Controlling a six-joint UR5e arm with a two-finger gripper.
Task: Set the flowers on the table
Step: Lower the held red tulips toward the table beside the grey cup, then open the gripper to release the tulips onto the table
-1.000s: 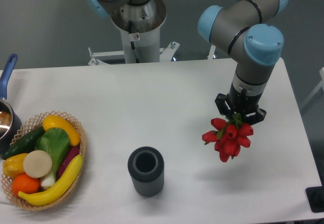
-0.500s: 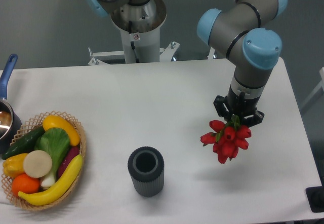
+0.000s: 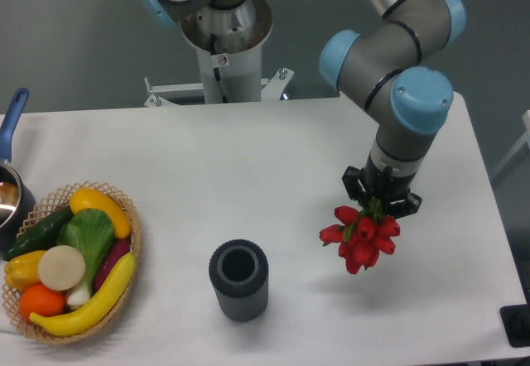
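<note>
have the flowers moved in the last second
Yes. The flowers, held in the gripper, have shifted left toward the dark cylinder, which stayed put.

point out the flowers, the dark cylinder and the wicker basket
flowers (image 3: 360, 239), fixed camera, on the red blooms hanging under the gripper
dark cylinder (image 3: 239, 296), fixed camera, on its ribbed outer wall
wicker basket (image 3: 135, 229), fixed camera, on its woven right rim

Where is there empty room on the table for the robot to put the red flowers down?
The flowers hang from the gripper over bare table. The free patches are right beneath them, between the dark cylinder and the right edge, and the wide middle behind the cylinder. The left side is crowded by the produce basket and pot.
</note>
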